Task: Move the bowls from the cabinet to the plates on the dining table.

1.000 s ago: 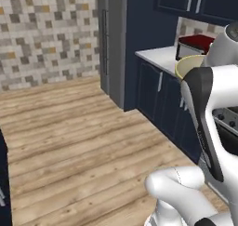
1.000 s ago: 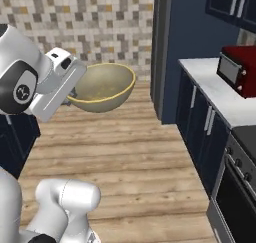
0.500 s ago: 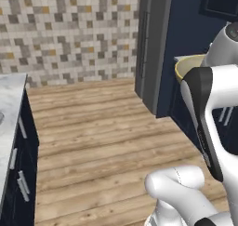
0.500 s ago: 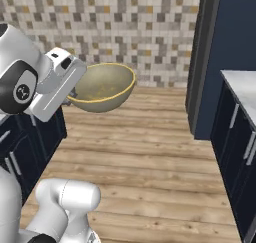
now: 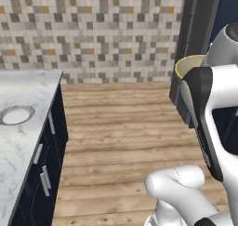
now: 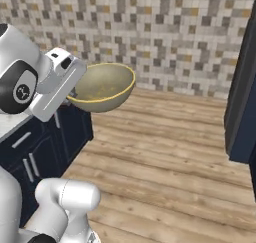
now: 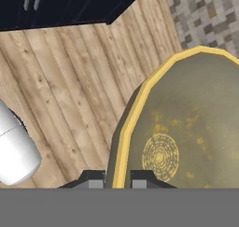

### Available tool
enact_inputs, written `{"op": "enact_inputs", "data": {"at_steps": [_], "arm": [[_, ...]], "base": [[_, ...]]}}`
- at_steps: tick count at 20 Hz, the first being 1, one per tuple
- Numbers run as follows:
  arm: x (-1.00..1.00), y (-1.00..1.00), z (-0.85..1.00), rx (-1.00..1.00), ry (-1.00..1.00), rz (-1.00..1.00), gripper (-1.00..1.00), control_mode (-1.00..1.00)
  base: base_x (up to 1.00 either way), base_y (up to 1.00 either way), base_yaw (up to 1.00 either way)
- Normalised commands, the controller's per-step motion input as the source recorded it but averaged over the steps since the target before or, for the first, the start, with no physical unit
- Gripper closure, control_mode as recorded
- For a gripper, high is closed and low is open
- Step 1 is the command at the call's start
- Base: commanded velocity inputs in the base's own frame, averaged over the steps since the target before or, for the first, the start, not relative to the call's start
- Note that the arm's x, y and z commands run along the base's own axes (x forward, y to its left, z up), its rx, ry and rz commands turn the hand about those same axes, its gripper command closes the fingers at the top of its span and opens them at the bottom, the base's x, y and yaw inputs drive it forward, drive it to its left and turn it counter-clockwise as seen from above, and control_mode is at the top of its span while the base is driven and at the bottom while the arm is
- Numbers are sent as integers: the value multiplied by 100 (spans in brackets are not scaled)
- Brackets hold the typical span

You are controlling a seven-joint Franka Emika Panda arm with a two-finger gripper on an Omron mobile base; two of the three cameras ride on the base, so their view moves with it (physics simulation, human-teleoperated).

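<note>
The gripper (image 7: 117, 183) is clamped tight on the rim of one bowl (image 6: 102, 87), one finger (image 7: 92, 182) outside the wall and the other (image 7: 142, 181) inside it, as the hand view shows. That is a pinch on a thin edge at one side, so the whole bowl hangs out from the gripper and its weight levers on the two small pads. It looks like a stiff, glazed, deep bowl, probably of moderate weight and smooth enough to slip or swivel in the pinch if the arm jerks; a drop onto the wooden floor (image 6: 165, 152) below the bowl would likely crack it. A slow carry suits it, with the set-down gentle and flat.

In the right base view the bowl is held out ahead of the wrist, mouth tilted a little toward the camera, well above the floor and touching nothing but the gripper. In the left base view a slice of its yellow rim peeks out behind the forearm. The arm is folded high and close to the body, forearm raised, hand level with the bowl.

To the left of the bowl a marble tabletop (image 5: 28, 141) over navy cupboards comes into the left base view, with a pale round plate (image 5: 15, 115) lying on it, well apart from the bowl
</note>
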Motion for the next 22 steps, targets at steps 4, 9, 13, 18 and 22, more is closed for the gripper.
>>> {"op": "enact_inputs", "data": {"at_steps": [4, 9, 13, 18, 22], "arm": [[0, 0, 0, 0, 0, 0, 100, 100], [0, 0, 0, 0, 0, 0, 100, 100], [0, 0, 0, 0, 0, 0, 100, 100], [0, 0, 0, 0, 0, 0, 100, 100], [0, 0, 0, 0, 0, 0, 100, 100]], "base": [[48, 0, 38], [48, -2, 38], [47, -5, 37], [43, -12, 36], [40, -18, 35]]}}
